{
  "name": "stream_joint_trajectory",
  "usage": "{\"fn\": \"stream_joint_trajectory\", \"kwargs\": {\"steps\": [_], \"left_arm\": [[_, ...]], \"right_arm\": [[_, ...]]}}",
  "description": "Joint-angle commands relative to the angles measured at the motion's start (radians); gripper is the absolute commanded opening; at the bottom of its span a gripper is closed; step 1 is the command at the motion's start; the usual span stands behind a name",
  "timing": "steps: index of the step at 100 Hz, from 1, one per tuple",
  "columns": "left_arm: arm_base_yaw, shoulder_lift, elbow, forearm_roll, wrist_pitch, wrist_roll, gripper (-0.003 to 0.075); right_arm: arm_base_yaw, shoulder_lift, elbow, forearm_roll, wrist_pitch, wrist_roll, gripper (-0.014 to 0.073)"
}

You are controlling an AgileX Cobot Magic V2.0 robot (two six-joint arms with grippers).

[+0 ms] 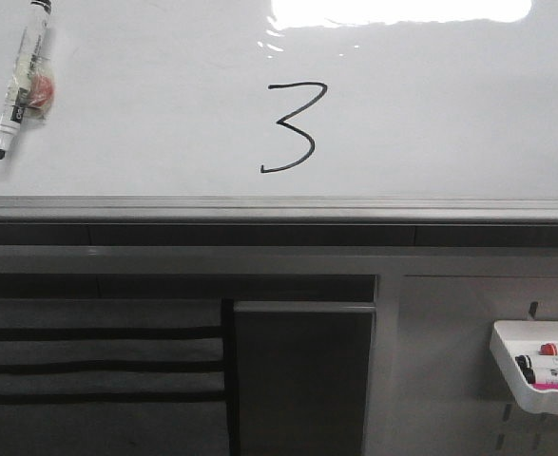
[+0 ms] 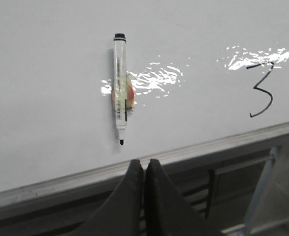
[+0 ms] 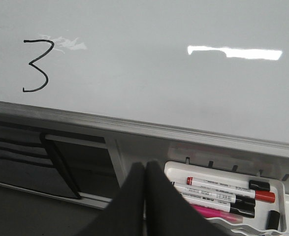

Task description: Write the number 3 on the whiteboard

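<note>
Looking ahead, the number 3 [image 1: 292, 128] stands finished on the whiteboard [image 1: 450, 114], the marker [image 1: 24, 78] stuck up left. My left gripper [image 2: 144, 169] is pinched empty below it; my right gripper [image 3: 144, 172] likewise, over the marker tray [image 3: 277, 184]. Writing seems done; only retreat remains.

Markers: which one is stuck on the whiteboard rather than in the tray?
The uncapped black-tipped marker, left of the 3; the others lie in the white tray.

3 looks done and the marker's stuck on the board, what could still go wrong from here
The marker hangs uncapped on the whiteboard, tip down; it may dry out, or streak the board if it slips. The left end effector, shut, sits just below it and could knock it. Any sweep across the number 3 could smear it.
</note>
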Motion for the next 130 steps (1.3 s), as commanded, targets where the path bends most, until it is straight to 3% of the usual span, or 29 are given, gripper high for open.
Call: {"fn": "stream_joint_trajectory", "kwargs": {"steps": [1,12,41,54,72,130], "left_arm": [[0.007,-0.066,0.027,0.014,-0.149,-0.007,-0.0020],[0.034,-0.175,0.160,0.014,-0.291,-0.007,-0.0020],[0.044,-0.340,0.411,-0.036,-0.489,-0.009,-0.0020],[0.053,-0.426,0.463,0.059,-0.491,-0.115,-0.0020],[0.096,-0.467,0.478,0.400,-0.468,-0.482,-0.0020],[0.095,-0.470,0.478,0.402,-0.436,-0.467,-0.0020]], "right_arm": [[-0.008,0.002,-0.025,-0.005,-0.071,-0.001,-0.0069],[-0.008,0.002,-0.025,-0.005,-0.071,-0.001,-0.0069],[-0.008,0.002,-0.025,-0.005,-0.071,-0.001,-0.0069],[-0.008,0.002,-0.025,-0.005,-0.071,-0.001,-0.0069],[-0.008,0.002,-0.025,-0.005,-0.069,-0.001,-0.0069],[-0.008,0.002,-0.025,-0.005,-0.069,-0.001,-0.0069]]}}
